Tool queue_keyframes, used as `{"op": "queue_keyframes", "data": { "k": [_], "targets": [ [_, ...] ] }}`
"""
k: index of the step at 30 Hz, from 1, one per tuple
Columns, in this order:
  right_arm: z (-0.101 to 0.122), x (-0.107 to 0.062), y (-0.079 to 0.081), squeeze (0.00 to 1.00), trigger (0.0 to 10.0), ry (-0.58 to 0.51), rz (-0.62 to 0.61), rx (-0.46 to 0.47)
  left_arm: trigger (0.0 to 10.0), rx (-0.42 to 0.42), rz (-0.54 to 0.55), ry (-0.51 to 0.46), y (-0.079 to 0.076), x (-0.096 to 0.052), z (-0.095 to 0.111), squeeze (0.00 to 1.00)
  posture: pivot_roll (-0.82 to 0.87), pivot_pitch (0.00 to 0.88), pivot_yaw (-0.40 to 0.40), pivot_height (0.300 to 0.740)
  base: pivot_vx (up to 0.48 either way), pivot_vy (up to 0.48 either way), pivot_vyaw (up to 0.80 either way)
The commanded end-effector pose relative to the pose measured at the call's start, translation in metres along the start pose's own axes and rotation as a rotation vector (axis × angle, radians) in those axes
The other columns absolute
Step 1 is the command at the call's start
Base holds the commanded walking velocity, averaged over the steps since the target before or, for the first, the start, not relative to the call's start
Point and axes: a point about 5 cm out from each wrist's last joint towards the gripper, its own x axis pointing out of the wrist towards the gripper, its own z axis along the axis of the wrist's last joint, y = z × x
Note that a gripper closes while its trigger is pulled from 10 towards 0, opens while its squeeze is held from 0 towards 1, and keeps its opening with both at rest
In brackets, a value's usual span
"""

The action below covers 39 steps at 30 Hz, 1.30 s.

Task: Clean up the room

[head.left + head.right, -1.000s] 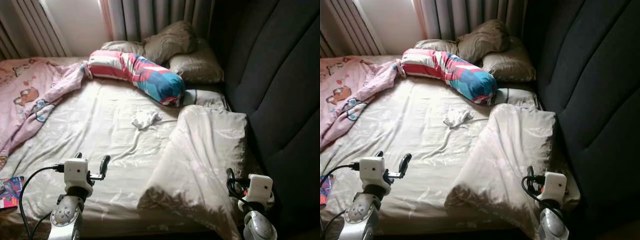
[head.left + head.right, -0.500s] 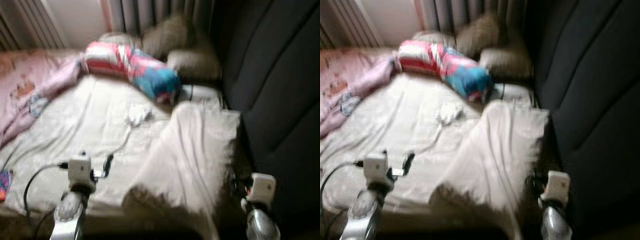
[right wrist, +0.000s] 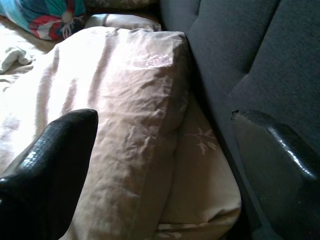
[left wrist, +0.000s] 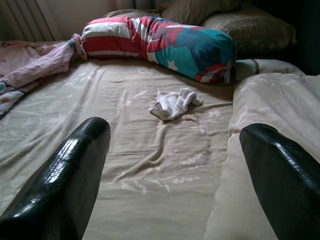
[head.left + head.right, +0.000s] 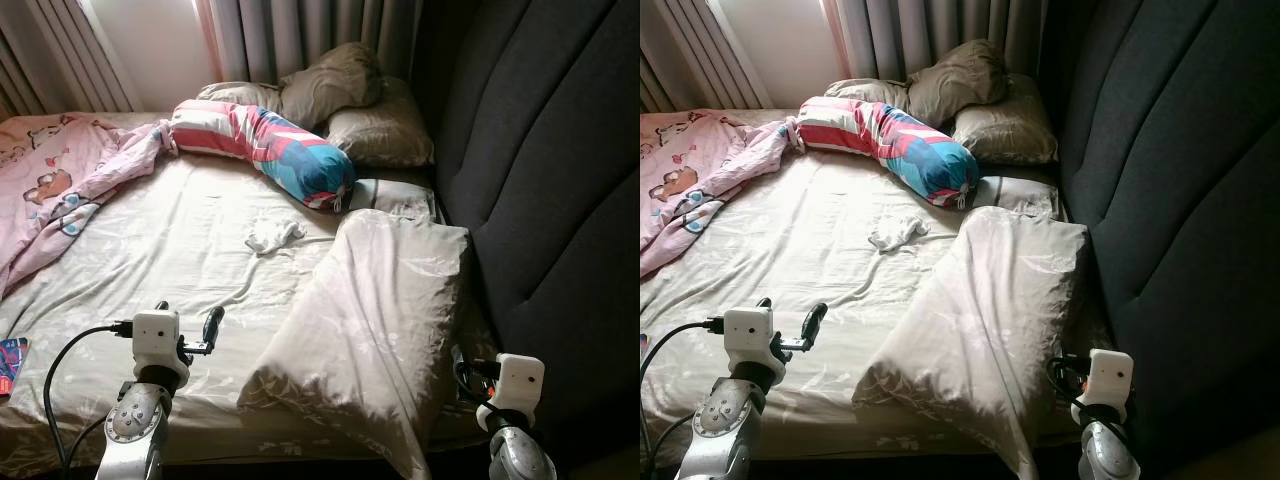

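Both claws poised at the side of an untidy bed

The left claw [image 4: 165, 180] and right claw [image 3: 165, 170] hang wide, holding nothing, over the bed [image 5: 200, 260]. Reaching past the beige pillow [image 5: 380, 310] risks dragging it. Farther off lie the white cloth [image 5: 272, 236], the striped bolster [image 5: 270, 150] and the pink blanket [image 5: 60, 190].

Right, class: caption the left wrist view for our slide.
Open left gripper hovering over the beige bed sheet, facing a crumpled white cloth and striped bolster.
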Motion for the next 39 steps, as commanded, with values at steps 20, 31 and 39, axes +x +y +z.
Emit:
{"op": "queue_keyframes", "data": {
  "k": [20,31,39],
  "targets": [
    [0.0025,-0.0011,0.0050,0.00,10.0,-0.008,0.046,-0.005,10.0,-0.008,-0.004,0.005,-0.0017,0.0040,0.0011,0.00,-0.08,0.075,0.010,0.735,0.000,0.000,0.10],
    [0.0018,-0.0004,0.0054,0.00,10.0,-0.003,0.042,-0.001,10.0,-0.011,-0.003,0.003,-0.0028,0.0045,0.0013,0.00,-0.08,0.073,0.009,0.735,0.164,0.000,0.00],
    [0.0010,-0.0005,0.0045,0.00,10.0,0.001,0.030,-0.005,10.0,-0.013,-0.005,0.004,-0.0038,0.0041,0.0010,0.00,-0.08,0.074,0.008,0.735,0.277,0.000,0.00]
  ]
}}
